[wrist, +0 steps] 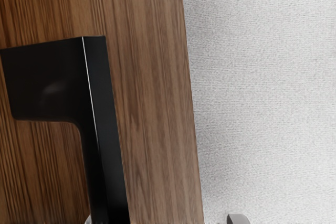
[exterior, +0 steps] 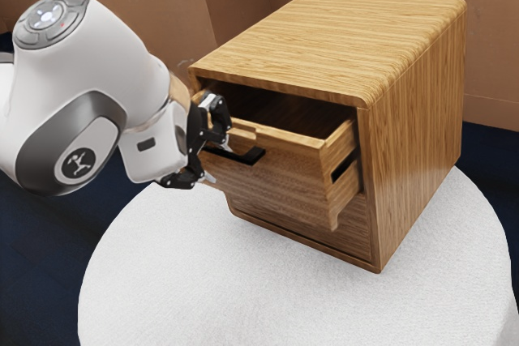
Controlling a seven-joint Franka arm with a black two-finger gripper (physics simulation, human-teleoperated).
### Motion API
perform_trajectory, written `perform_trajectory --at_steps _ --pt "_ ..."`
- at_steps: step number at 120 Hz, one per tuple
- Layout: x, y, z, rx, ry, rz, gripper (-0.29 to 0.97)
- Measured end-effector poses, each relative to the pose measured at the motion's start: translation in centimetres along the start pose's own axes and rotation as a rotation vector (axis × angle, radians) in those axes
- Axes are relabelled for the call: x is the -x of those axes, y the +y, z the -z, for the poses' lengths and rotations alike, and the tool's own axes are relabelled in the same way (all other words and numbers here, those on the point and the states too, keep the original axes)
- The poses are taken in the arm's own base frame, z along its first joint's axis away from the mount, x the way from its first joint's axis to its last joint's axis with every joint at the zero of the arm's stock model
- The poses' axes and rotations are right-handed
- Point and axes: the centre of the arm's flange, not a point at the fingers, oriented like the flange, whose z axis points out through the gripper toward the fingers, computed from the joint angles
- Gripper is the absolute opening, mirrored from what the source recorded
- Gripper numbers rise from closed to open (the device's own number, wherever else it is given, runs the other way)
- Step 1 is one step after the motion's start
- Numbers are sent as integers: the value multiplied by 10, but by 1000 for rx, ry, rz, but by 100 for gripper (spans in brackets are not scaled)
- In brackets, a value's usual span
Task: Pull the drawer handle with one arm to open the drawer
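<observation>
Drawer [exterior: 284, 169]: partly out of the cabinet [exterior: 405, 70].
Handle [exterior: 246, 155]: on the drawer front, at the gripper.
Gripper [exterior: 204, 142]: fingers apart, apparently straddling the handle without clamping it.
Left: more pulling, probably.

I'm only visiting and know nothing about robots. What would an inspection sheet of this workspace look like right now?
Surface: round white table with a finely textured top.
Job's things: wooden cabinet standing on the table; its drawer is pulled partly out, with the dark opening above it; a black handle is on the drawer front.
Clutter: nothing seen.
Grippers: one black pincer on the white arm, at the handle's end, fingers spread apart, so it reads as open rather than clamped.
Cables: nothing seen.
Surroundings: brown walls behind the cabinet, dark blue floor around the table.
</observation>
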Motion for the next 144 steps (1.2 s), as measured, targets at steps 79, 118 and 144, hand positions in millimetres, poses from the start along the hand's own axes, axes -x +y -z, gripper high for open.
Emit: perform_trajectory --at_steps 79,118,144 --pt "-6 47 23 -16 -43 6 23" --pt "-6 54 25 -18 -51 11 25" --pt "-6 59 28 -20 -56 19 25"
